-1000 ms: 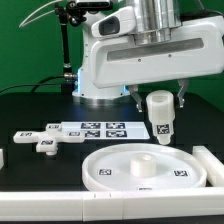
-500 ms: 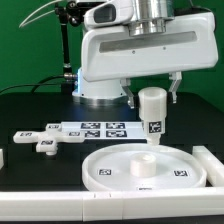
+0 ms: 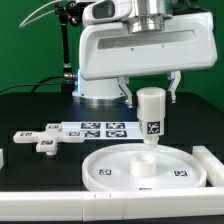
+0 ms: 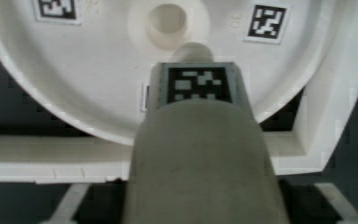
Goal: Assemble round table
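Note:
The large rimmed round disc lies flat at the front of the table, with a raised hub in its middle. My gripper is shut on the short thick cylinder leg and holds it upright nearly over the hub, its lower end close to it. In the wrist view the leg fills the middle, its tag facing the camera, with the disc and its hub beyond it. The cross-shaped piece lies on the table at the exterior view's left.
The marker board lies behind the disc. White rail blocks stand along the front edge and at the exterior view's right. The arm's white base stands behind.
My gripper has carried the leg toward the exterior view's left, from over the disc's back rim to nearly over its hub. Little has changed in the last half second.

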